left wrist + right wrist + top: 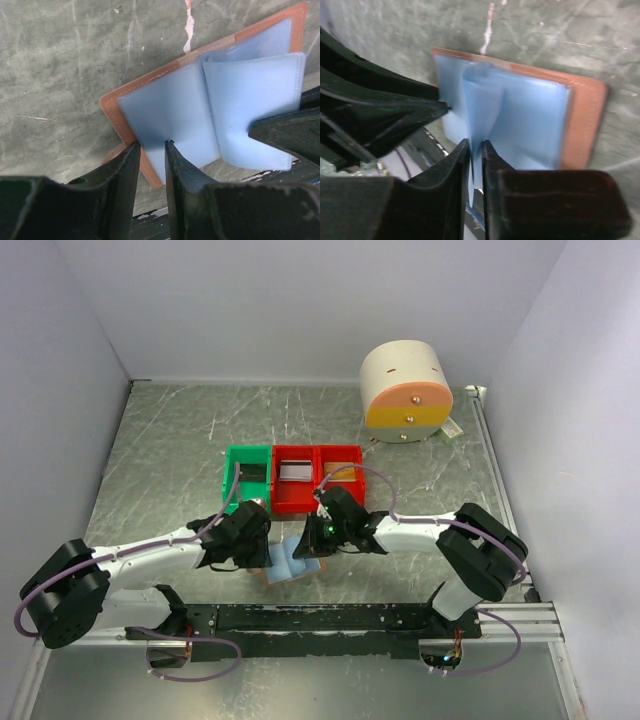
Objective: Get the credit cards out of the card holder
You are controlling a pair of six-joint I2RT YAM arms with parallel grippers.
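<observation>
The card holder [288, 560] lies open on the table between both arms, tan leather [111, 102] around pale blue sleeves [175, 110]. No card shows inside the sleeves. My left gripper [152, 147] stands narrowly open, its tips over the holder's near corner. My right gripper [476, 145] is shut on one blue sleeve [482, 100], which stands up edgewise between its fingers. A dark credit card [253, 472] lies in the green bin [232, 480]. A silver-grey one [293, 471] lies in the middle red bin [277, 495].
A second red bin [357, 462] adjoins the first, with something pale in it. A big cream cylinder with an orange band [405, 392] stands at the back right. The black base rail [330, 618] runs just in front of the holder. White walls enclose the table.
</observation>
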